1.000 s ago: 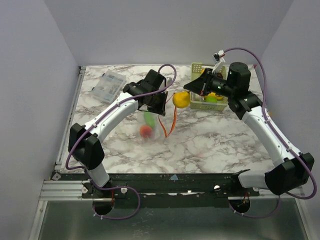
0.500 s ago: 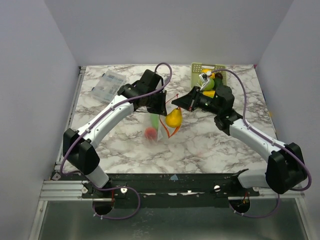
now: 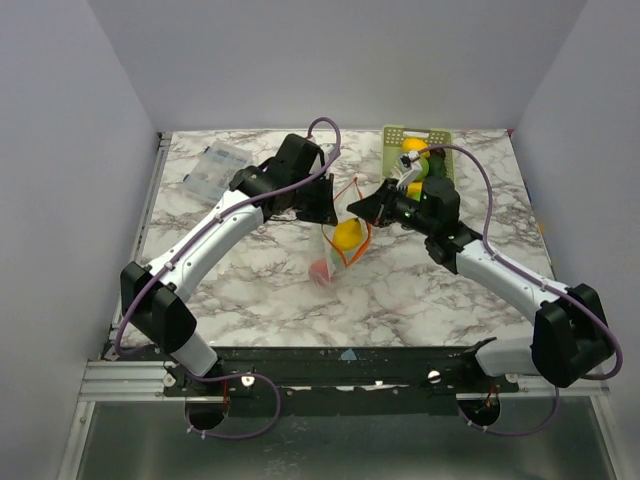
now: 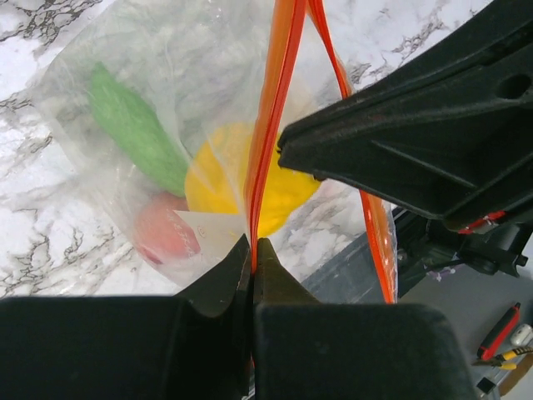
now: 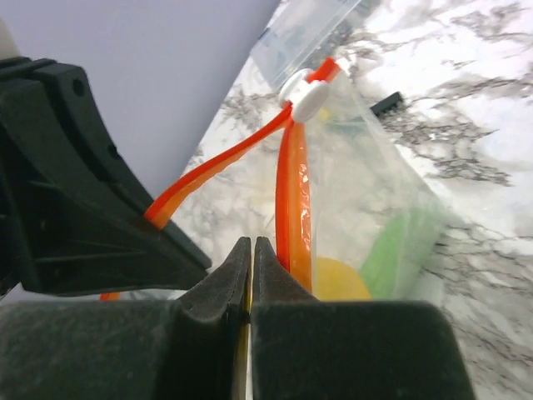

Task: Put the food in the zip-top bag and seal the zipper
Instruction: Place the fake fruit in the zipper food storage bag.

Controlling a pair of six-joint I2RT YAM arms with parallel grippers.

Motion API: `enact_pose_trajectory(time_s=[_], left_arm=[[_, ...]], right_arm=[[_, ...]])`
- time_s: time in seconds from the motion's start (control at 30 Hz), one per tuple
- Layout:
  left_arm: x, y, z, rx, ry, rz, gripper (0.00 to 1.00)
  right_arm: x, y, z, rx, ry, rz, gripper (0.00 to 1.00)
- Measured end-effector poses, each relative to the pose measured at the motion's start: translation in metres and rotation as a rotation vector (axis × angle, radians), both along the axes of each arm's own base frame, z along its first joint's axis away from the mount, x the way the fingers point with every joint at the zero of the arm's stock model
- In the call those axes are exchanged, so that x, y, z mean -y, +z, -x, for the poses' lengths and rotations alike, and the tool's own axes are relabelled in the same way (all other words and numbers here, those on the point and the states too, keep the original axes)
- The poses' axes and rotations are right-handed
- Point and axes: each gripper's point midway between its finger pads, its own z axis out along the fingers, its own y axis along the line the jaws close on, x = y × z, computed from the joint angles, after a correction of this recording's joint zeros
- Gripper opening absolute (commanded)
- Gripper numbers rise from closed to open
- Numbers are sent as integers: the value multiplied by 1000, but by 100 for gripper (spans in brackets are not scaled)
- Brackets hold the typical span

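The clear zip-top bag [image 3: 335,255] hangs from my left gripper [image 3: 325,207], which is shut on its orange-red zipper [image 4: 265,125] at one side of the open mouth. In the left wrist view [image 4: 252,248] a green cucumber [image 4: 133,125], a red-orange fruit [image 4: 162,229] and the yellow pear [image 4: 221,187] show through the plastic. My right gripper [image 3: 360,212] reaches into the mouth between the two strips. Its jaws [image 5: 251,243] are closed, with a thin sliver of yellow between them. The pear [image 5: 337,282] sits just below, inside the bag. The white slider [image 5: 304,90] is at the far end.
The pale green slotted basket [image 3: 397,135] stands at the back right with more toy food in it. A clear compartment box [image 3: 213,170] lies at the back left. Both arms meet over the table's middle.
My right gripper has carried the pear from the basket leftward and down into the bag's mouth. My left gripper has shifted the bag to the right and held its mouth up.
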Motion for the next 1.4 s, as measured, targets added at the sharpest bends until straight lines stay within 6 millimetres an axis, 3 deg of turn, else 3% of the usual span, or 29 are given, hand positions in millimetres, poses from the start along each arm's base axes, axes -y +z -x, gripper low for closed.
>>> enact_pose_trajectory(time_s=[0.07,0.23,0.33,0.6,0.9,1.3,1.4], left_arm=[[2,1,-2,1,-1,3,0],[3,2,-2,-3,-1,6,0],[3,2,-3,-2,-1,6,0],[1,-6,-6,-1,3,-25,0],[0,-24,-14,-2,-1,-76,0],[-5,-32,-19,25,-17,-119,0],[-4,-35,-20,18,-21,-122,0]], right_arm=[[4,-2,-6,4,-35,38,11],[5,7,-17,31,-63,75,46],[-2,13,-21,43,-51,80,57],[3,12,-23,39,-75,151,60],[35,44,-36,109,-254,221,60],[109,47,-79,62,-592,286,61],[129,42,-90,23,-668,270,66]])
